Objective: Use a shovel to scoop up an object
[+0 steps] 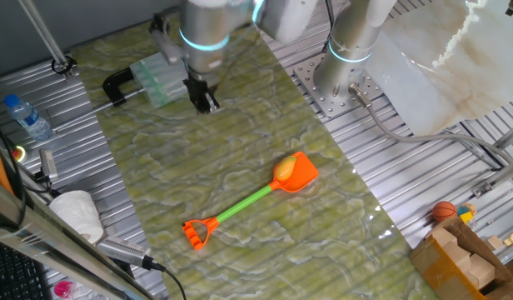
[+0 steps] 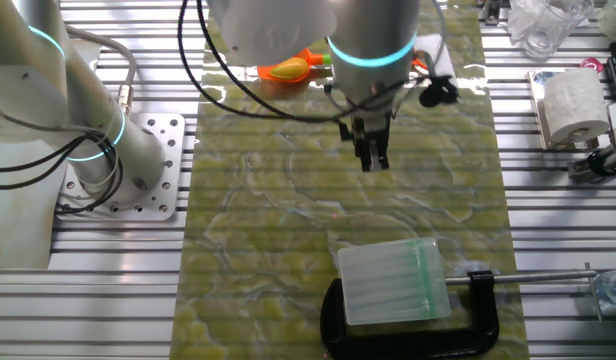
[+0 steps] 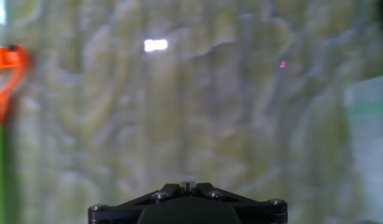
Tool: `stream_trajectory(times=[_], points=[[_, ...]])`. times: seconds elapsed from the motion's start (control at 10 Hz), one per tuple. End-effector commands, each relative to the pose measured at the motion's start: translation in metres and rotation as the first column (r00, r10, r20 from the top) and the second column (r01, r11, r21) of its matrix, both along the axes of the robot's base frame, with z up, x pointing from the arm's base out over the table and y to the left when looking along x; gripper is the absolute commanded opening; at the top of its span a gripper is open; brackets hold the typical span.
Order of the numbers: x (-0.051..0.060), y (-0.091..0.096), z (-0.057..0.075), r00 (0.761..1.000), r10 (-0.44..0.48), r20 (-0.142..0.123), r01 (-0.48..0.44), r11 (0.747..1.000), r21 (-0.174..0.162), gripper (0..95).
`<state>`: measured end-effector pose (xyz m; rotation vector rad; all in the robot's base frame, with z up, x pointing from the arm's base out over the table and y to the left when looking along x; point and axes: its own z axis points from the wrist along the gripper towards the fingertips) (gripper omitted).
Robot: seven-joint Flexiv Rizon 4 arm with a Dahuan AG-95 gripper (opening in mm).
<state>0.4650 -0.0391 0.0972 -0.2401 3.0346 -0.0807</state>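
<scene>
Shovel (image 1: pixel 250 202): flat on the green mat (image 1: pixel 240 150), blade toward 2 o'clock, D-shaped end toward 8 o'clock in one fixed view; untouched by the arm.
Object (image 1: pixel 285 169): resting on the orange blade at its 10 o'clock edge, touching it; also glimpsed behind the arm at 12 o'clock in the other fixed view (image 2: pixel 288 70).
Gripper (image 1: pixel 206 102): hanging over bare mat at 11 o'clock from the shovel, well apart from it; fingers close together, nothing between them.
Hand view: blurred; the handle (image 3: pixel 4 81) at the 9 o'clock edge, fingertips at the bottom centre.
Done: judged, object already sitting on the blade, though shovel lying unheld.
Left: judged, either nothing, or gripping the shaft and lifting to finish the scoop; cannot tell which.
Nearby: clamp with clear block (image 1: pixel 152 81) at 9 o'clock of the gripper.
</scene>
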Motion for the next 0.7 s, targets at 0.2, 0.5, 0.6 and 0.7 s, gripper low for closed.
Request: stream_trajectory(times=[0.2,0.5,0.6,0.7], points=[[-0.003,0.002,0.023,0.999,0.027,-0.021,-0.025,0.997,0.076,0.0],[-0.003,0.009,0.027,0.996,0.03,-0.079,-0.025,0.998,0.062,0.0],[-0.002,0.012,0.028,0.994,0.029,-0.103,-0.024,0.998,0.051,0.0],[-0.002,0.013,0.029,0.993,0.027,-0.112,-0.022,0.999,0.042,0.0]])
